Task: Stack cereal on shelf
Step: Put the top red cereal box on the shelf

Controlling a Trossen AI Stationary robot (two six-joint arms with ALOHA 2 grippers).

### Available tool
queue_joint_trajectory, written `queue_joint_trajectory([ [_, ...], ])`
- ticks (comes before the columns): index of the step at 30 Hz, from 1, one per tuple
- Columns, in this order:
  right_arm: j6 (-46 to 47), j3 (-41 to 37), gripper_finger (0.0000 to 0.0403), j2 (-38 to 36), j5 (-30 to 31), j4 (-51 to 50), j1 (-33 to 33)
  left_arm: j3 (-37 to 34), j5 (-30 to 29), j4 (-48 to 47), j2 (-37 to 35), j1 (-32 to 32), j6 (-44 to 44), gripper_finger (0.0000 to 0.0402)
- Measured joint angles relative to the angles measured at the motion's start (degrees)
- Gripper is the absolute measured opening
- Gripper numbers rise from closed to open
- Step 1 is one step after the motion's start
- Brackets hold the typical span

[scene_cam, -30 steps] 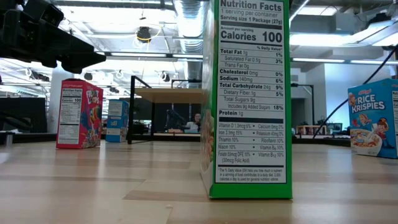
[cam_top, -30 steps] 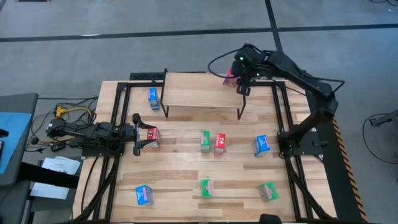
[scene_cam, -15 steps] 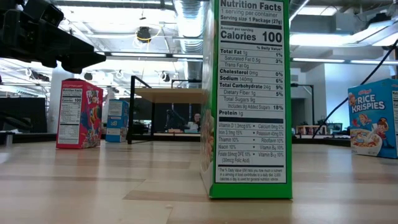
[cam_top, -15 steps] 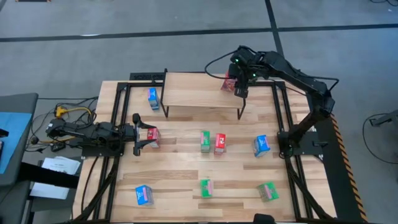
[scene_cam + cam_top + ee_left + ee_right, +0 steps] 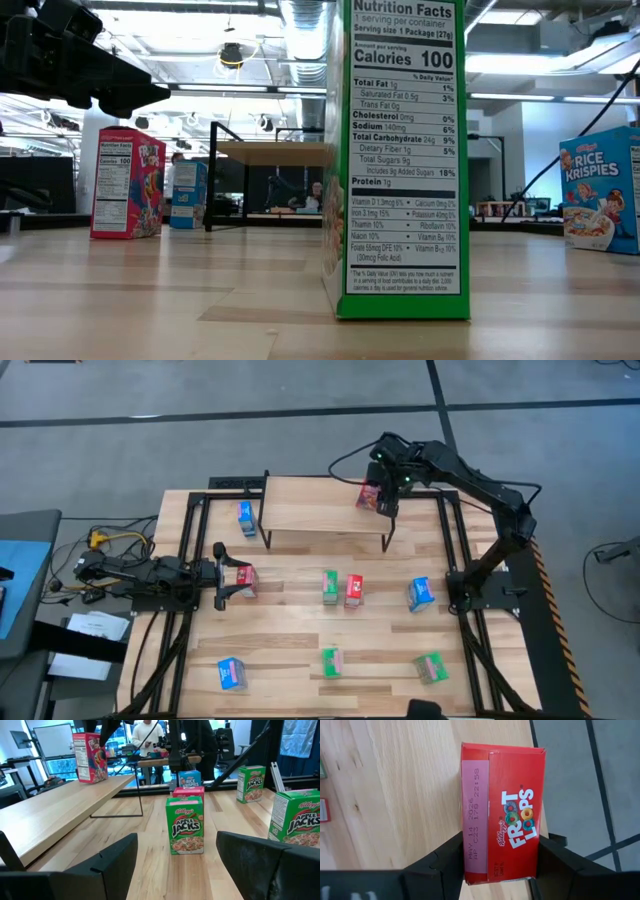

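Right gripper (image 5: pixel 380 500) clamped on a red cereal box (image 5: pixel 502 812), above the shelf (image 5: pixel 320 508) plank's far right corner, beside its edge. Left gripper (image 5: pixel 222 574) parted, empty, raised well above the surface's (image 5: pixel 280 630) left; bare plank leftward.

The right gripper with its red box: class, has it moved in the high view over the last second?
Yes. The right gripper, holding the red Froot Loops box, has lowered slightly over the shelf, at its right end.
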Motion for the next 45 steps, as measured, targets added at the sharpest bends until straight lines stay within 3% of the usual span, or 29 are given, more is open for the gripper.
queue_joint_trajectory([
  [21,-3.15,-0.07,0.0222,-0.02,1.44,-0.28,-0.39,-0.01,0.00,0.00,0.00,0.00,0.00,0.0263],
  [45,-0.03,-0.07,0.0226,-0.02,0.19,-1.06,-0.34,0.00,0.00,0.00,0.01,0.01,0.00,0.0263],
])
